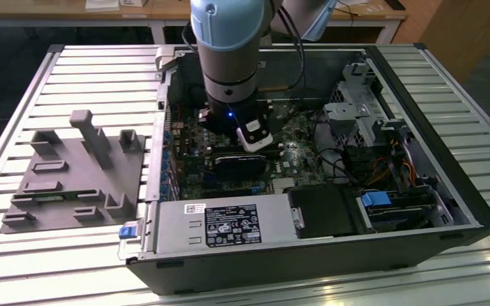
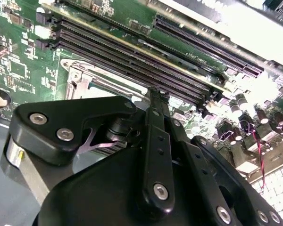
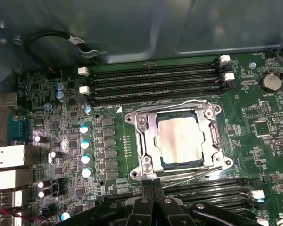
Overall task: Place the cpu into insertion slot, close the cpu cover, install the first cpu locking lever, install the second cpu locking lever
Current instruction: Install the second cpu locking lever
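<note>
Green motherboard (image 3: 254, 155) – dull silver cpu (image 3: 181, 140) seated, silver-frame cover (image 3: 146, 141) down; black gripper (image 3: 153, 186) pinched closed, empty, by the levers.

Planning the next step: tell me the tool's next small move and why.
Probably ease the tool down onto the locking lever just beside its tips: the cpu already sits under the closed cpu cover, and whether that lever is latched is unclear.

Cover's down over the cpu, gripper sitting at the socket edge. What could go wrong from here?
1. The gripper, fingers together, sits right at the cpu cover rim; a slip could scrape the cpu or the green board.
2. Memory slots lie close on both sides of the socket, so sideways travel could strike them.
</note>
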